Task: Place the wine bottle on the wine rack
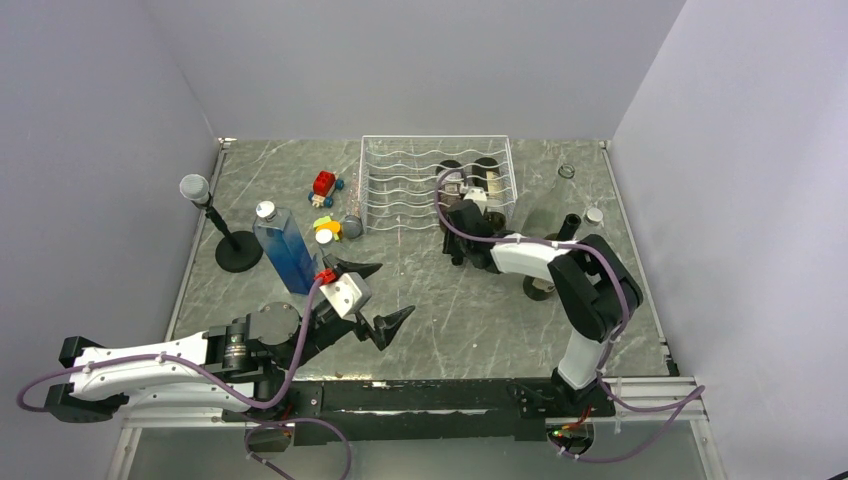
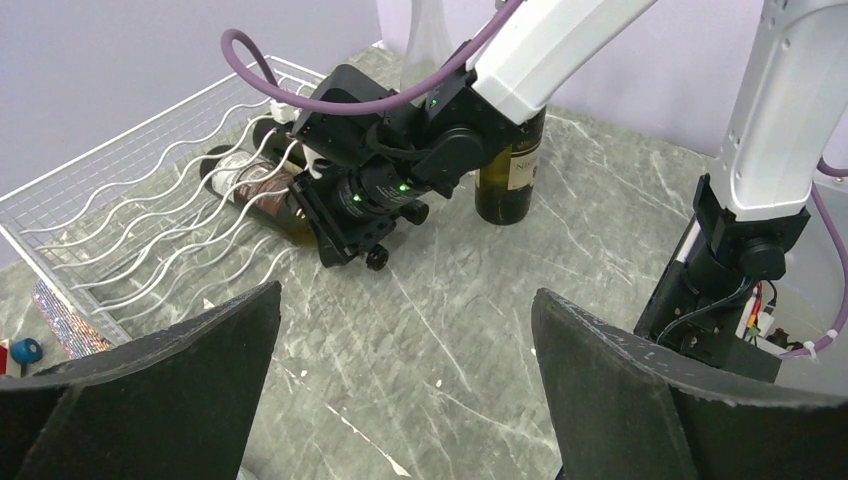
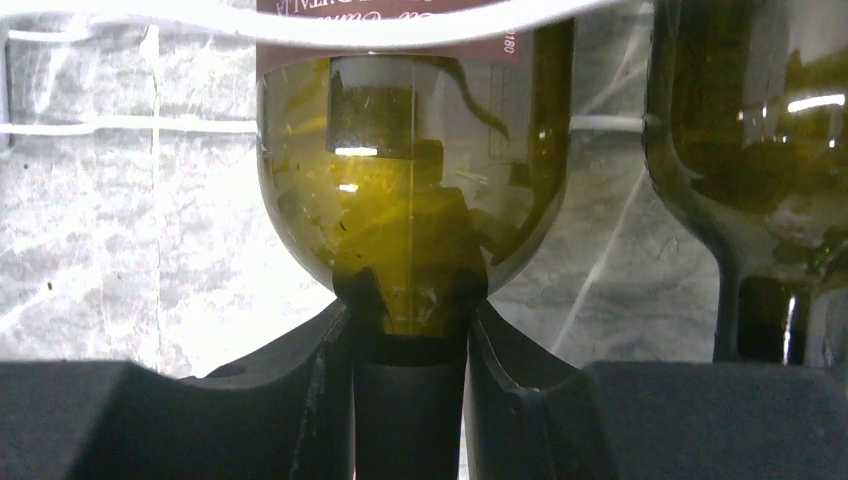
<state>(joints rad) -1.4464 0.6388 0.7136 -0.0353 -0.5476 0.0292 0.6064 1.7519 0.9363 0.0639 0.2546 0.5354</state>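
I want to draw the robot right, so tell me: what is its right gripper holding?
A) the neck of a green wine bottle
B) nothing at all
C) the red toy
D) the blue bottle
A: in the right wrist view, the right gripper has its two fingers pressed on either side of the neck of the wine bottle, which lies in the wine rack.

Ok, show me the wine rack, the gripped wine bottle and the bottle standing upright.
wine rack [image 1: 395, 190], top view, wavy wires of its left half.
gripped wine bottle [image 3: 400, 230], right wrist view, glass shoulder.
upright bottle [image 2: 505, 200], left wrist view, lower body below the label.
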